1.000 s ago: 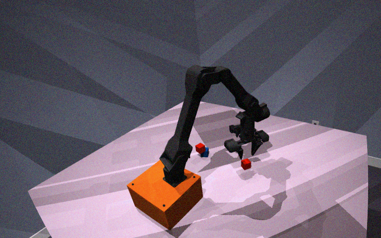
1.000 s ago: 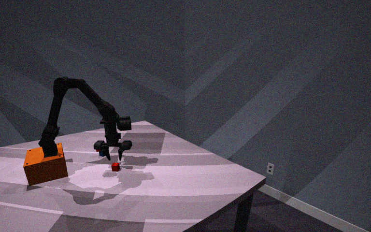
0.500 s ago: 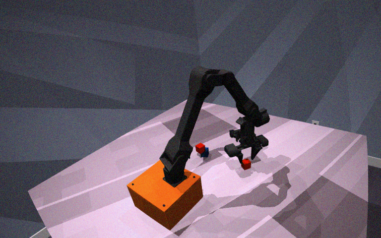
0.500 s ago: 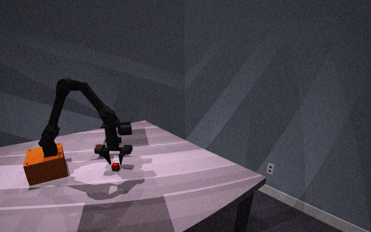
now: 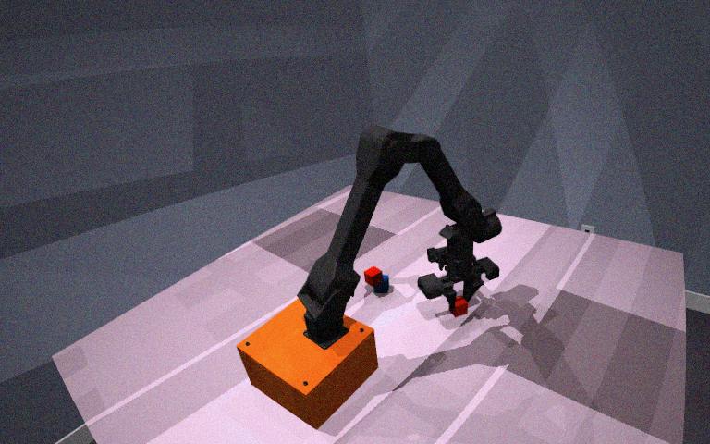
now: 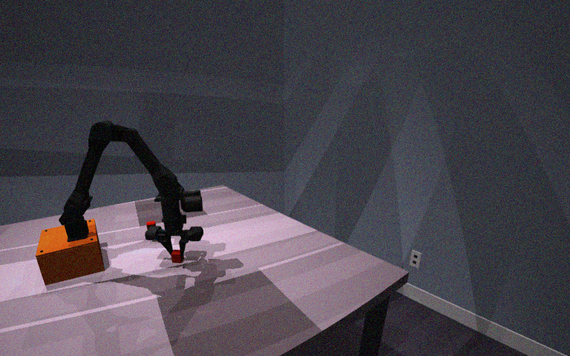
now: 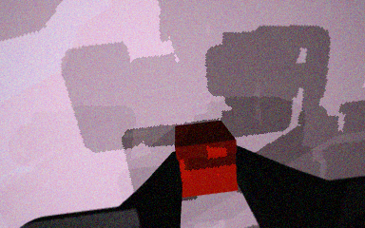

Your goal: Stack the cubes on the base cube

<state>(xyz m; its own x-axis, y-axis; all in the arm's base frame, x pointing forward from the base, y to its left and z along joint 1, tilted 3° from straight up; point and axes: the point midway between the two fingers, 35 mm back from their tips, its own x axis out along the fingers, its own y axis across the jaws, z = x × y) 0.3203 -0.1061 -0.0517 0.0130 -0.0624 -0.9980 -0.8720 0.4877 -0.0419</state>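
A red cube [image 5: 459,308] [image 6: 177,256] [image 7: 209,180] sits low at the table surface, between the fingertips. My gripper [image 5: 459,302] [image 6: 177,251] [image 7: 203,154] points down and is shut on this cube, with one finger against each side in the wrist view. The blue base cube [image 5: 384,286] stands left of the gripper in the top view. The other red cube [image 5: 373,276] [image 6: 151,223] rests on top of it, offset over one corner and overhanging. In the exterior view the base cube is hidden behind the gripper. Neither of these two shows in the wrist view.
The orange box [image 5: 293,355] [image 6: 79,259] carries the arm's base, to the left of the cubes. The table [image 5: 618,292] [image 6: 294,259] extends around them, and its right edge lies well beyond the gripper. Arm shadows fall across the surface.
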